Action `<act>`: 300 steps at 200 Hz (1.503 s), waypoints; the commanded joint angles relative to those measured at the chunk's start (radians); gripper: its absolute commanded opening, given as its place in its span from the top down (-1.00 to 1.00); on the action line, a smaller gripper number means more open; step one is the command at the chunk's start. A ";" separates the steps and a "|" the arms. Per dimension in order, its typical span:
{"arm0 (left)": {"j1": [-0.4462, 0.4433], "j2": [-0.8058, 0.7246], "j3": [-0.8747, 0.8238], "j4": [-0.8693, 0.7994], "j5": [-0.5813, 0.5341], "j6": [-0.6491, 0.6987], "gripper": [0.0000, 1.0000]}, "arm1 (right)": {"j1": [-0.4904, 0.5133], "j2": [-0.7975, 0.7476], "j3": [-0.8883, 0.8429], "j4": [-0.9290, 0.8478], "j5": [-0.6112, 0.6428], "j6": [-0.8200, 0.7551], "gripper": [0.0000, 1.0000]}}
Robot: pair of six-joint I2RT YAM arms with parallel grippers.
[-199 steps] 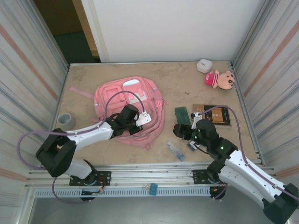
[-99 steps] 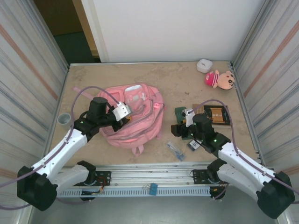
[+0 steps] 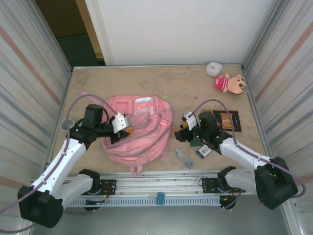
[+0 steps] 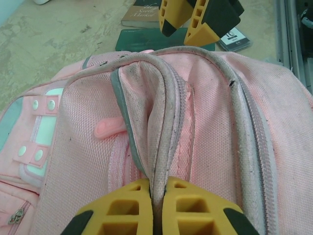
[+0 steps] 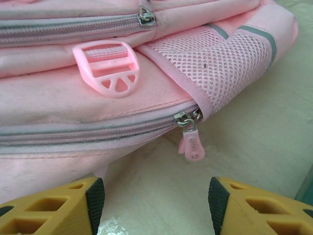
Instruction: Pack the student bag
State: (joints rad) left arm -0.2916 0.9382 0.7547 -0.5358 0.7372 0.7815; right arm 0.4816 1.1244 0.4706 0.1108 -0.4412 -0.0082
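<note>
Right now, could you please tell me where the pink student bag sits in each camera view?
Top external: student bag left of centre, between the arms.
Left wrist: bag across the middle, a fold pinched by the left hand at the bottom.
Right wrist: bag across the top and left.
Shared landmark: the right hand, right of the bag from above, top of the left wrist view, bottom of its own.

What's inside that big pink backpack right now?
The backpack shows only its outside: pink fabric, a mesh side pocket and a dangling zip pull. The left gripper is shut on a fold along its top. Anything inside is hidden by the fabric.
</note>
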 commanded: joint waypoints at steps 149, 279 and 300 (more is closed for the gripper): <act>0.104 -0.017 0.106 -0.050 0.208 0.171 1.00 | -0.073 0.333 0.199 0.032 -0.293 -0.302 0.21; 0.120 -0.042 0.074 0.043 0.213 0.095 1.00 | -0.111 0.328 0.221 -0.007 -0.356 -0.267 0.25; 0.126 -0.047 0.072 0.046 0.221 0.091 1.00 | -0.111 0.354 0.235 -0.010 -0.357 -0.266 0.20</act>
State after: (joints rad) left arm -0.1768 0.9371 0.8043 -0.5854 0.8547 0.8852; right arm 0.3771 1.4464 0.6754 0.0910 -0.7860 -0.2951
